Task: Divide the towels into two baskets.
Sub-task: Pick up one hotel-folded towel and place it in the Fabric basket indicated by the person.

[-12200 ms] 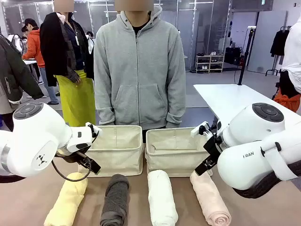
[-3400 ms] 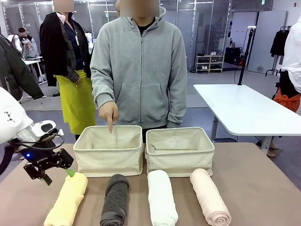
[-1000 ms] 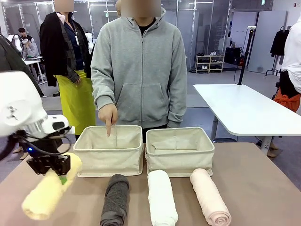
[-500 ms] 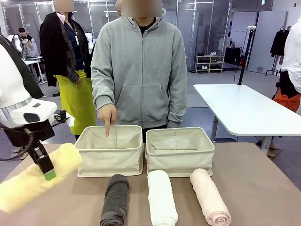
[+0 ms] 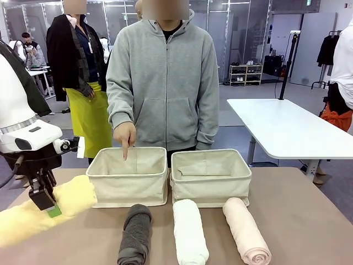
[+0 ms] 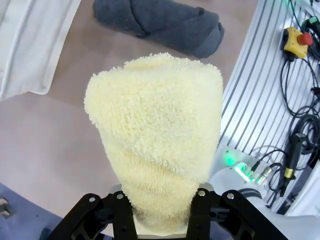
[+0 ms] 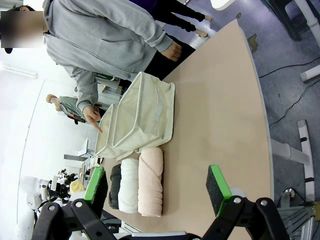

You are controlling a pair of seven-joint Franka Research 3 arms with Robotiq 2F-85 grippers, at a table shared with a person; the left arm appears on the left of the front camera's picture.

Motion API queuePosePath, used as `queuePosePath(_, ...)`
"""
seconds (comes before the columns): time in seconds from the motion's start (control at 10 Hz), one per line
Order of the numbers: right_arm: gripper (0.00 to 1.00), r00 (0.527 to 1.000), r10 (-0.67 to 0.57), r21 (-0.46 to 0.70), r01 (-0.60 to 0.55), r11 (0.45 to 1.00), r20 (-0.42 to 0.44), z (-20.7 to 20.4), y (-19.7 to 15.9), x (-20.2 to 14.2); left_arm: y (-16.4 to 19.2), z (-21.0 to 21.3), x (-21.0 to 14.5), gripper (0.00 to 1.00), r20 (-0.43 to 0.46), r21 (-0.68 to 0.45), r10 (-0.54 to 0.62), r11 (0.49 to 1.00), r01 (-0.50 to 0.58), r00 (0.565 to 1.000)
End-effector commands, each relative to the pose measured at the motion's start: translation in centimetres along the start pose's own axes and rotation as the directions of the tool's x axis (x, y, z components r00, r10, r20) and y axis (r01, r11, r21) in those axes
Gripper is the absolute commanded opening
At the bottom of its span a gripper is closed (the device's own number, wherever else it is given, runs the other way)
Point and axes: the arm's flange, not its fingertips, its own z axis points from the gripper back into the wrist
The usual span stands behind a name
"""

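The robot's left hand [image 5: 48, 205] is closed on the pale yellow terry-cloth towel roll [image 5: 22, 222], with its two black fingers pressing the roll from both sides. In the left wrist view the left hand [image 6: 160, 220] holds the pale yellow roll [image 6: 155, 130] at the bottom of the picture, and the roll stands out from between the fingers over the brown surface [image 6: 45, 130]. In the front view this roll lies at a slant. Its far end is just beside the left wall of the left cream canvas basket [image 5: 129, 185], and its near end goes down to the left edge of the picture. It seems to be lifted off the surface.

The dark grey towel roll [image 5: 135, 234], the white towel roll [image 5: 190, 232] and the pale pink towel roll [image 5: 246, 231] lie side by side on the brown surface [image 5: 298, 221], in front of the two baskets. The right cream canvas basket [image 5: 209, 185] stands just beside the left one.

A person in a grey hooded jacket stands at the far side, and the person's pointing finger [image 5: 126, 149] is directed down into the left basket.

In the right wrist view the robot's right hand [image 7: 156, 175] is wide open, with nothing between its green pads. It is high above the surface, well apart from the pale pink roll [image 7: 151, 182].
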Motion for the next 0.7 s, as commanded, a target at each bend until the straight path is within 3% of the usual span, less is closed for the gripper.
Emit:
queuePosePath(0.0,1.00,1.000,0.003,0.004,-0.003,1.000,0.010,0.2,0.2,0.0,0.0,0.2,0.1,0.36,0.010,0.015,0.026,1.000,-0.026,1.000)
queuePosePath(0.2,1.00,1.000,0.003,0.004,-0.003,1.000,0.010,0.2,0.2,0.0,0.0,0.0,0.0,0.37,0.000,0.000,0.003,1.000,-0.003,1.000)
queuePosePath(0.4,1.00,1.000,0.003,0.004,-0.003,1.000,0.010,0.2,0.2,0.0,0.9,1.4,4.8,0.37,-0.054,0.113,-0.240,0.963,0.245,0.969)
queuePosePath(0.6,1.00,1.000,0.003,0.004,-0.003,1.000,0.010,0.2,0.2,0.0,3.5,2.2,9.7,0.37,-0.132,0.098,-0.329,0.934,0.343,0.935)
